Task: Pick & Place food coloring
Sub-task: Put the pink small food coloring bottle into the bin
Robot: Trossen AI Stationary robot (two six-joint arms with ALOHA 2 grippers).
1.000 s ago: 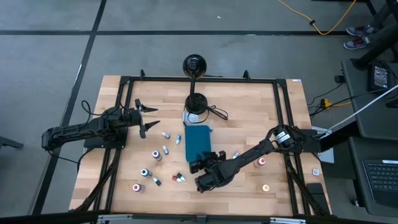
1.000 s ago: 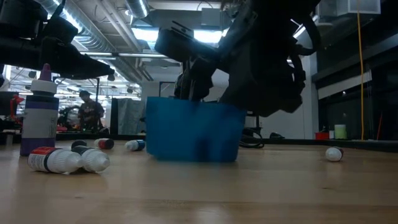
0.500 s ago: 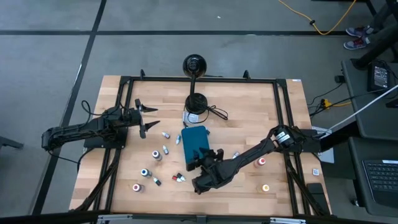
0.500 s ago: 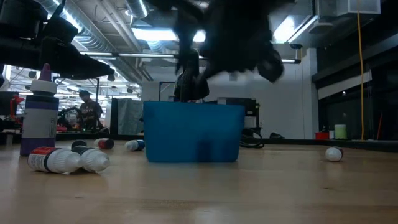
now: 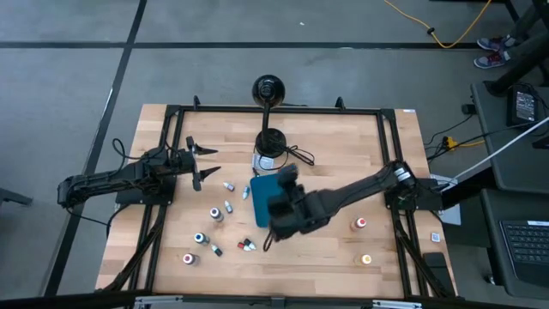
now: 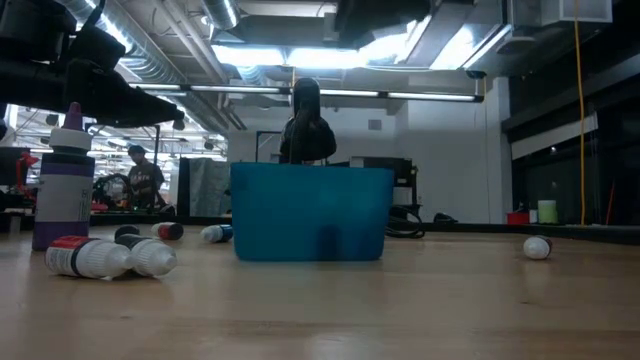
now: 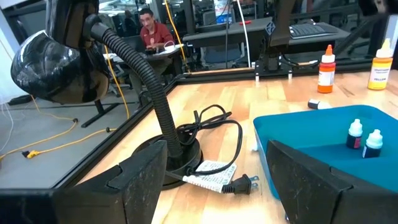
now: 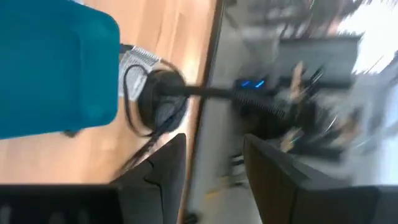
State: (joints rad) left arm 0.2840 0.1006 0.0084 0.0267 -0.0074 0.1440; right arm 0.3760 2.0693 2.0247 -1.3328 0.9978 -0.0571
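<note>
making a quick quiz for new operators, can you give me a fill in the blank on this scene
1. The right gripper hangs above the ____ tray.
2. In the left wrist view, ____ small bottles stand inside the tray.
3. The left gripper waits with its jaws ____.
4. The lamp's power cord is ____, its plug lying on the table.

Missing words: teal; two; open; unplugged

Right gripper [image 5: 287, 184] fingers apart, left gripper [image 5: 204, 161] fingers spread

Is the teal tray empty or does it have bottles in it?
Not empty. The left wrist view shows two small white-capped bottles standing upright inside the teal tray.
</note>
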